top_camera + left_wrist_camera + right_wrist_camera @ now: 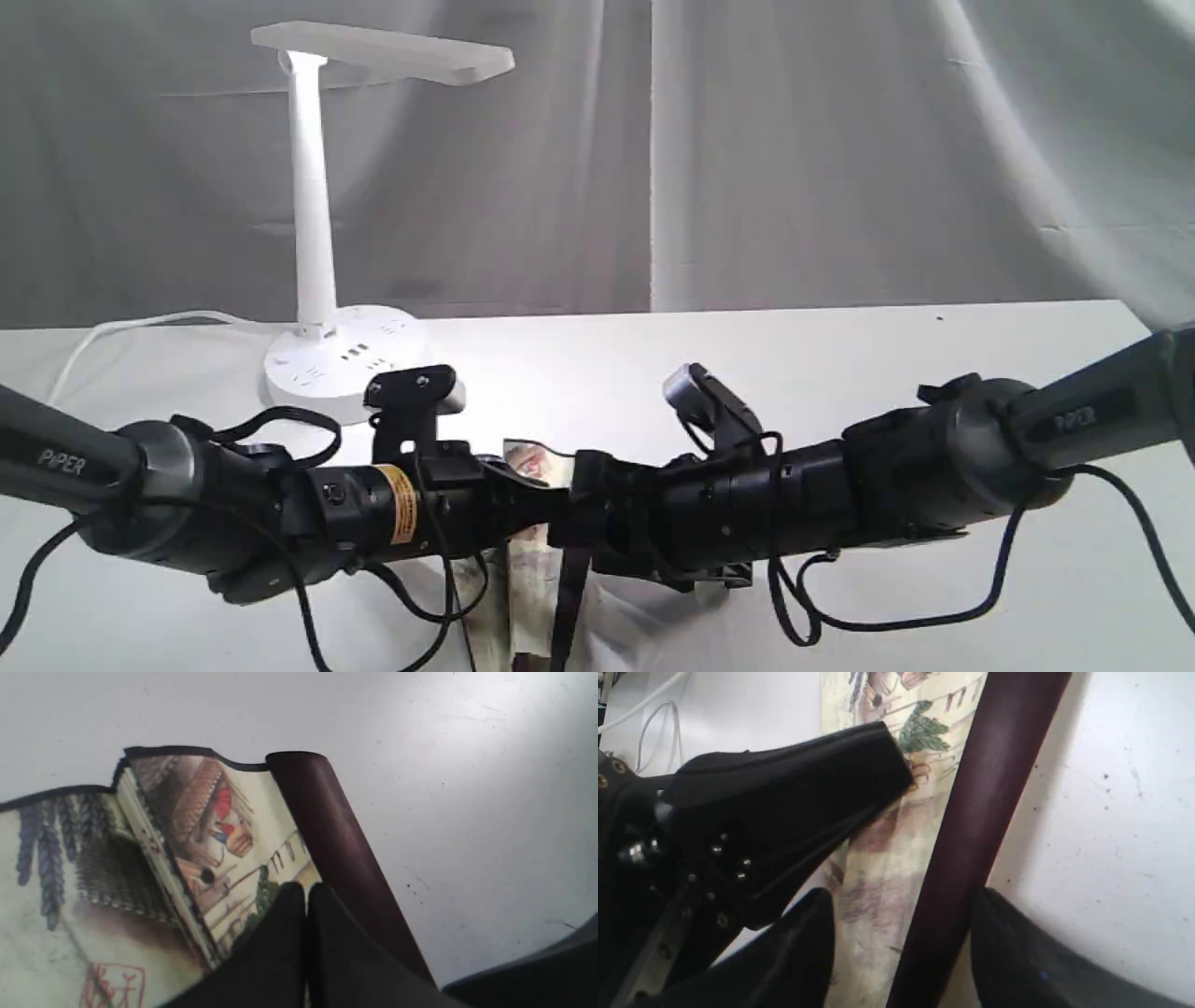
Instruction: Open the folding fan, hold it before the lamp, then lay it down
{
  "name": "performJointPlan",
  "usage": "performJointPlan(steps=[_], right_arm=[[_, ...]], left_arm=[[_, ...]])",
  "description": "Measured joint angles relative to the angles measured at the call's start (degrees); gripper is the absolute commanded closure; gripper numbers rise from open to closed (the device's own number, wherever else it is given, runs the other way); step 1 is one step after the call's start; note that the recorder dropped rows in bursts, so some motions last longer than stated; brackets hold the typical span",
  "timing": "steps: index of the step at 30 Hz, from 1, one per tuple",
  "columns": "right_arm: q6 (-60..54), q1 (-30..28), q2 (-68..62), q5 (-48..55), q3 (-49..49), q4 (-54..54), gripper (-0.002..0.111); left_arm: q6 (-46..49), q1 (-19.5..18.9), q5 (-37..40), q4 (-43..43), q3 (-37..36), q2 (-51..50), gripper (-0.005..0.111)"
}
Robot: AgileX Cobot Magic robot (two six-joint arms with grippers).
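Note:
The folding fan point(154, 858) is partly spread, its painted cream leaf and black edge showing, with one dark maroon guard point(336, 840) along its side. My left gripper point(306, 896) is shut, its two black fingers pressed together on the leaf beside that guard. My right gripper point(901, 900) is open, and the maroon guard point(971, 826) runs between its fingers. In the exterior view both wrists meet at the front middle and hide most of the fan point(534, 462). The lamp point(313, 215) stands at the back left, behind the left arm.
The lamp's round base point(341, 359) has sockets, and its white cord point(121, 331) trails off to the left. A white table point(840, 364) carries everything. Grey cloth point(794, 159) hangs behind it. Black cables point(896, 621) droop from both arms.

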State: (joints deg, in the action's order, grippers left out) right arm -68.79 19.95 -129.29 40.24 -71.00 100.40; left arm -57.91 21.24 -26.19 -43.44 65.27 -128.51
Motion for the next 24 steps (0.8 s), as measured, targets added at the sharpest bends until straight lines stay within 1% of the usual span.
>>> performJointPlan(steps=[1, 4, 9, 16, 20, 24], right_arm=[[0.0, 0.0, 0.0, 0.0, 0.0, 0.0, 0.061], [0.0, 0.0, 0.0, 0.1, 0.0, 0.0, 0.052], [0.0, 0.0, 0.0, 1.0, 0.0, 0.2, 0.036], [-0.1, 0.0, 0.0, 2.0, 0.0, 0.6, 0.035], [-0.1, 0.0, 0.0, 2.0, 0.0, 0.6, 0.035], [-0.1, 0.0, 0.0, 2.0, 0.0, 0.6, 0.035]], left_arm=[[0.0, 0.1, 0.6, 0.0, 0.1, 0.1, 0.107], [-0.1, 0.2, 2.7, -0.2, 0.4, 0.5, 0.107], [-0.3, 0.2, 3.1, -0.2, 0.4, 0.5, 0.107], [-2.0, 0.1, 1.0, -0.2, 0.3, 1.2, 0.107], [-4.6, 0.1, 0.9, -2.1, 0.0, 3.6, 0.107], [-5.9, 0.1, 3.6, -5.2, 0.0, 7.3, 0.107]])
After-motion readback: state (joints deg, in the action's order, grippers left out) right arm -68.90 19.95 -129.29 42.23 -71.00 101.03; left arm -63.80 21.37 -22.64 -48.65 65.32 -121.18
